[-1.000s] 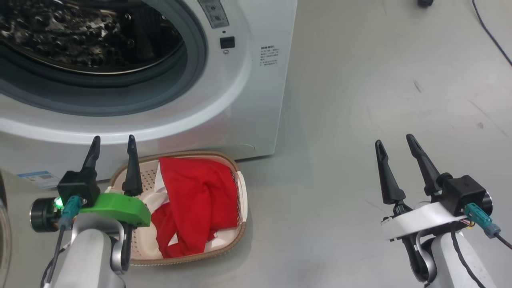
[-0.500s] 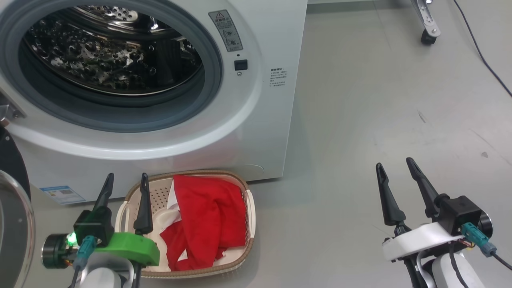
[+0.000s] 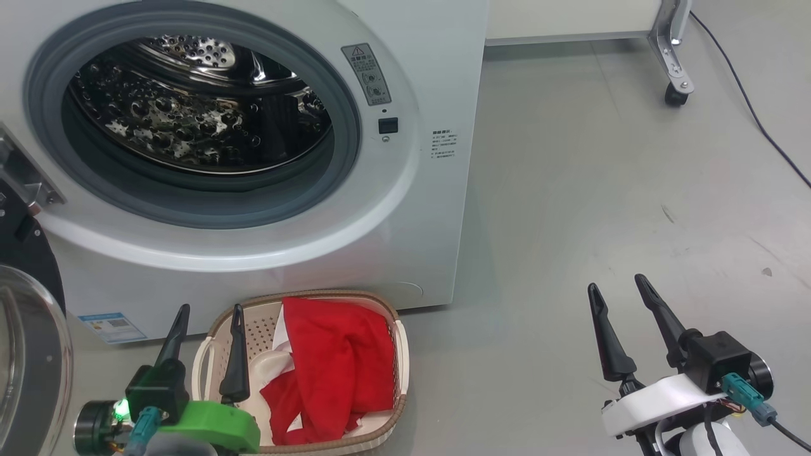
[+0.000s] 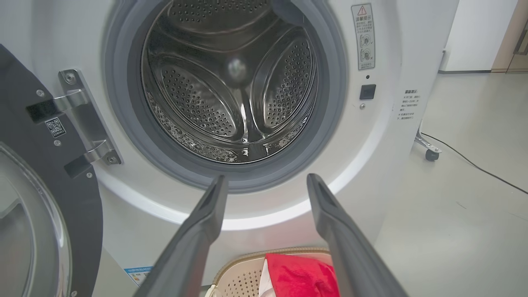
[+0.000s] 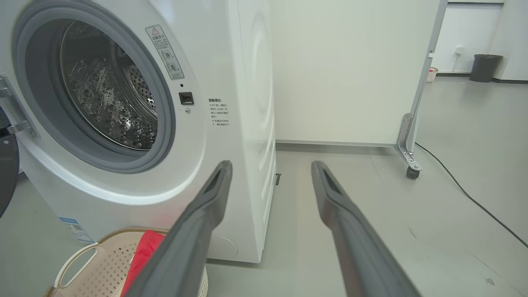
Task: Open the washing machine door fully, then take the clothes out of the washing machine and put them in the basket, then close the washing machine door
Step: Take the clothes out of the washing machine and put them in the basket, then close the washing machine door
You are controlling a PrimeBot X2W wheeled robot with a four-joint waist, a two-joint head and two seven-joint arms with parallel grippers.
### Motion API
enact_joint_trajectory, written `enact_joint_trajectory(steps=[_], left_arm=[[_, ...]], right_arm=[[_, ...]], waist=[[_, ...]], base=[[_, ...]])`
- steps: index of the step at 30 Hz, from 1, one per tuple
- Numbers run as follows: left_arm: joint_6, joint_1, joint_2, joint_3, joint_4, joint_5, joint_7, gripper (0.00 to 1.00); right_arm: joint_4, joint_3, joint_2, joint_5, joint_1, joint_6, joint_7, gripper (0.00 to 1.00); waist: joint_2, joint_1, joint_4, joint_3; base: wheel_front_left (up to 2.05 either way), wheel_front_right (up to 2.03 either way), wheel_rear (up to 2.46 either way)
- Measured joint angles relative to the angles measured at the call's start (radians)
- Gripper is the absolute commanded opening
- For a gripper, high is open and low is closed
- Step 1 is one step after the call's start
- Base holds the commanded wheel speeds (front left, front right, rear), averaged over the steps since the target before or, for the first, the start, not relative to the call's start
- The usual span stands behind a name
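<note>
Both hands idle. Left hand (image 3: 211, 310), lower left of head frame, has fingers spread wide and holds nothing; right hand (image 3: 616, 282), lower right, likewise spread and empty over bare floor. Washing machine (image 3: 393, 209) fills the upper left; its drum (image 3: 203, 120) shows bare perforated steel, no cloth seen. Clothes (image 3: 336, 367) lie heaped in the basket (image 3: 400, 373) at lower centre, just in front of the machine. Washing machine door (image 4: 29, 185) stands swung open at the far left edge, hung on its metal hinge (image 4: 86, 123). Judgement: only closing remains. The door looks rigid and fairly heavy, with a glossy and probably slippery rim. Push flat on the rim's free edge, away from the hinge, sparing the glass bowl.
</note>
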Motion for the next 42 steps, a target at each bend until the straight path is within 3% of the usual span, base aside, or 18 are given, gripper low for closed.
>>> enact_joint_trajectory(steps=[42], left_arm=[[0.031,0.072,0.001,-0.015,-0.132,0.041,0.052,1.0]], right_arm=[[-0.023,0.0,0.0,0.0,0.023,-0.015,0.0,1.0]], waist=[[0.0,0.0,-0.002,-0.017]], base=[[-0.12,0.12,0.0]])
